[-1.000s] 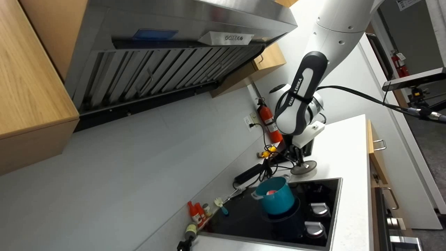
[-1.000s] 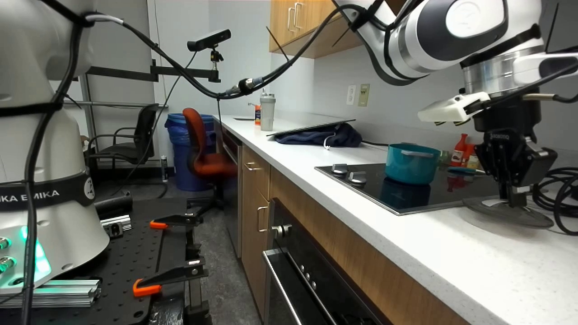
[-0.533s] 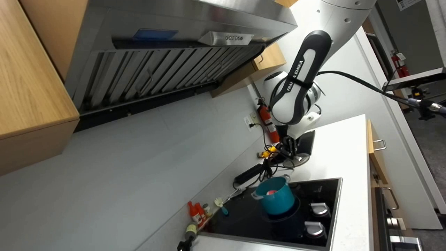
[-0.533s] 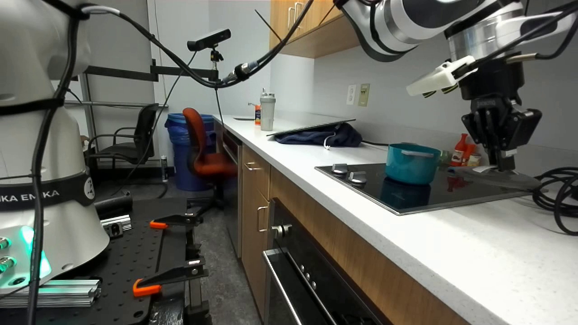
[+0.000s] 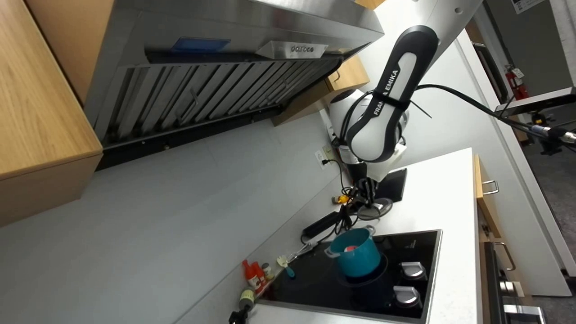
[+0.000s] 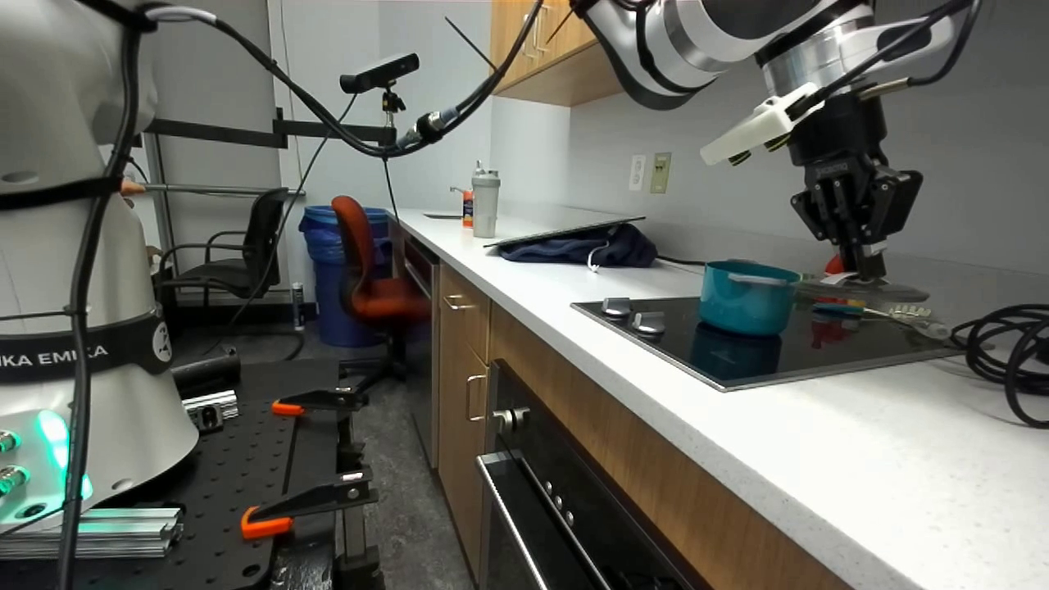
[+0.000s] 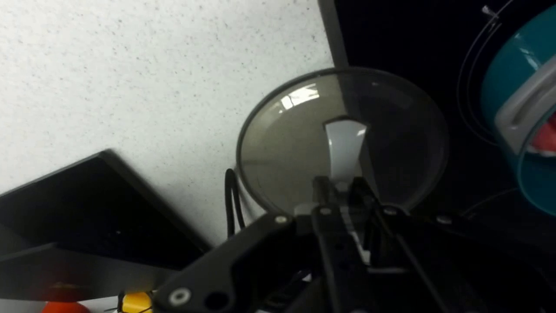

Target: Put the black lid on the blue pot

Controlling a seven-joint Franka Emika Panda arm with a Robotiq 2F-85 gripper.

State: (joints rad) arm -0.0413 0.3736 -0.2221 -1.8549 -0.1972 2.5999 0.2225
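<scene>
The black lid point(image 7: 286, 148) is a smoky see-through disc with a dark rim and a pale grey handle point(image 7: 345, 141). My gripper point(image 7: 341, 184) is shut on that handle. In both exterior views the lid point(image 5: 382, 207) point(image 6: 897, 292) hangs below the gripper point(image 5: 370, 202) point(image 6: 863, 274), roughly level and off the surface. The blue pot point(image 5: 360, 258) stands open on the cooktop with something red inside. In an exterior view the lid is right of the pot point(image 6: 746, 303), near its rim height. In the wrist view the pot point(image 7: 512, 61) is right of the lid, apart from it.
The black cooktop point(image 5: 315, 283) has silver knobs point(image 5: 413, 270). Utensils point(image 5: 285, 265) and red bottles point(image 5: 253, 275) stand near the wall. Coiled black cables point(image 6: 1016, 352) lie on the counter point(image 6: 901, 442). A range hood point(image 5: 202, 85) hangs overhead.
My gripper, shut on the lid's handle, has lifted the lid from near the counter and carried it toward the pot. The pot has not moved.
</scene>
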